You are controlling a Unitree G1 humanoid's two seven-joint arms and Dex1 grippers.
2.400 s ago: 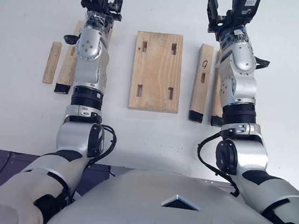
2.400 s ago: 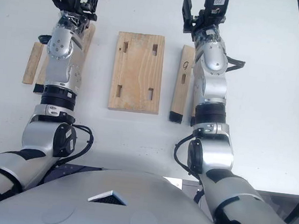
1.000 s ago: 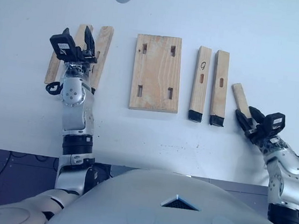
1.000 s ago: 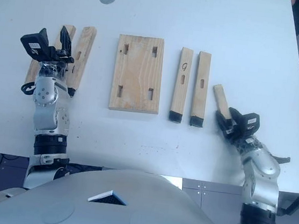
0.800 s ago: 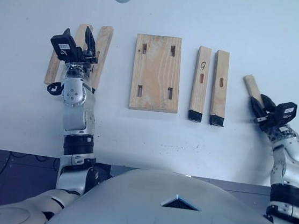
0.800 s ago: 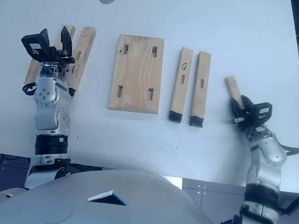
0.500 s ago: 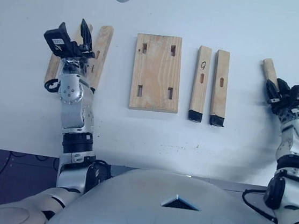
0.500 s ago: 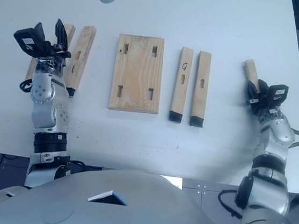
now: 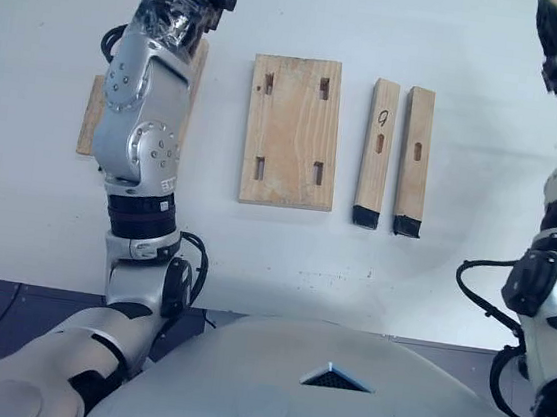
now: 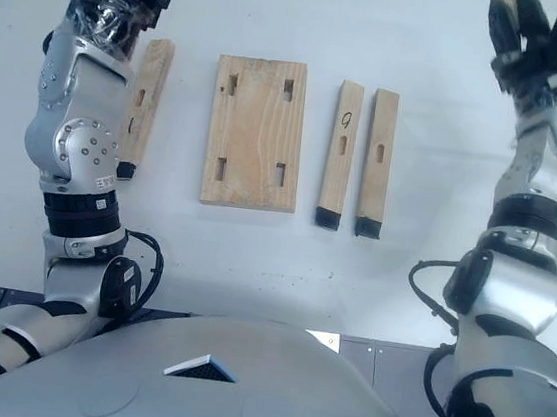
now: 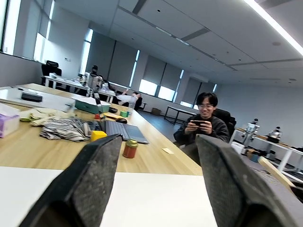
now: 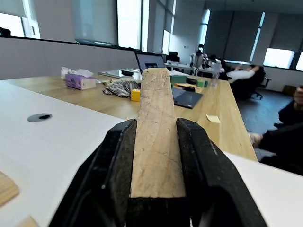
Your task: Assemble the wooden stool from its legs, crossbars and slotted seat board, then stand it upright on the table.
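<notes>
The left wrist view settles what the head views cut off at the top. The left claw (image 11: 158, 142) is partly open and empty, its two dark fingers (image 11: 92, 189) well apart above the white surface (image 11: 142, 198). Nearer the robot than that claw, a slotted pale wooden leg with a black foot (image 10: 150, 83) lies flat, partly hidden by the arm. To the claw's right lies the rectangular wooden seat board with four slots (image 9: 292, 130). Next comes a pen-marked wooden leg (image 9: 376, 149), and just beside it a plain slotted wooden leg (image 9: 415, 159). All of them run lengthwise away from the robot, parallel, with bare strips of surface between. The right claw (image 12: 157, 124), high near the surface's right edge, clamps a short plain wooden crossbar (image 12: 158, 94). The crossbar points straight out past the fingertips.
</notes>
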